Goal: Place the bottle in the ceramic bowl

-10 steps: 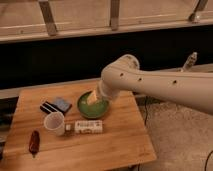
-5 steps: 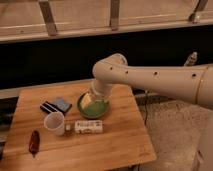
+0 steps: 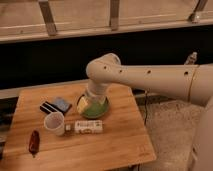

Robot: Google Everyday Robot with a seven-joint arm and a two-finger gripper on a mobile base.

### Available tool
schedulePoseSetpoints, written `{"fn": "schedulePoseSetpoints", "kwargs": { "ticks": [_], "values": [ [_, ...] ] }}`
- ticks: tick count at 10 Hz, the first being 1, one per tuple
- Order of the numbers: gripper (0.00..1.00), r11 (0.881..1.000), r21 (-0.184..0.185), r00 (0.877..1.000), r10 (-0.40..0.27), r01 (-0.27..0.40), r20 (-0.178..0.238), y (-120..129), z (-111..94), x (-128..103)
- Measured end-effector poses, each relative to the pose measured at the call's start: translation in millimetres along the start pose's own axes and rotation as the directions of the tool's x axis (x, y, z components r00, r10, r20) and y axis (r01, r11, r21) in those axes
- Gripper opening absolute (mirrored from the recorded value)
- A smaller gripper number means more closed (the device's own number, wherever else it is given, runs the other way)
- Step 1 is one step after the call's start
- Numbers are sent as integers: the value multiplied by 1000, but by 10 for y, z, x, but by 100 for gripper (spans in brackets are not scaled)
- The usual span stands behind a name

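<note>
The bottle (image 3: 89, 126) lies on its side on the wooden table (image 3: 115, 142), just in front of the ceramic bowl, with its white cap pointing left toward the cup. The green ceramic bowl (image 3: 100, 109) sits at the table's middle back. My gripper (image 3: 84, 104) hangs down from the cream arm (image 3: 150, 77) over the bowl's left half, hiding part of it. It stands open and holds nothing. The bottle is apart from it.
A white cup (image 3: 54, 122) stands left of the bottle. A blue and black packet (image 3: 55, 106) lies behind the cup. A red object (image 3: 34, 142) lies near the front left edge. A dark wall and window rail run behind the table.
The arm's elbow has swung to the left while the gripper stays over the bowl. The bottle, cup and bowl have not moved.
</note>
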Motion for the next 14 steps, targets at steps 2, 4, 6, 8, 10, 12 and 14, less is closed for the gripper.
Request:
{"fn": "schedulePoseSetpoints", "kwargs": {
  "ticks": [2,4,6,8,10,12,14],
  "values": [
    [70,1000,-4,1000,-6,6,-23,17,52,3],
    [70,1000,-26,998,-5,3,-64,2,297,56],
    [70,999,-48,995,8,-13,-98,-45,544,145],
    [70,997,-76,991,8,-18,-132,-63,729,225],
    [70,995,-102,987,-15,-1,-160,-53,844,269],
    [70,989,-137,981,-86,63,-173,-19,937,280],
    [70,975,-152,969,-189,165,-159,12,941,264]
  ]
}}
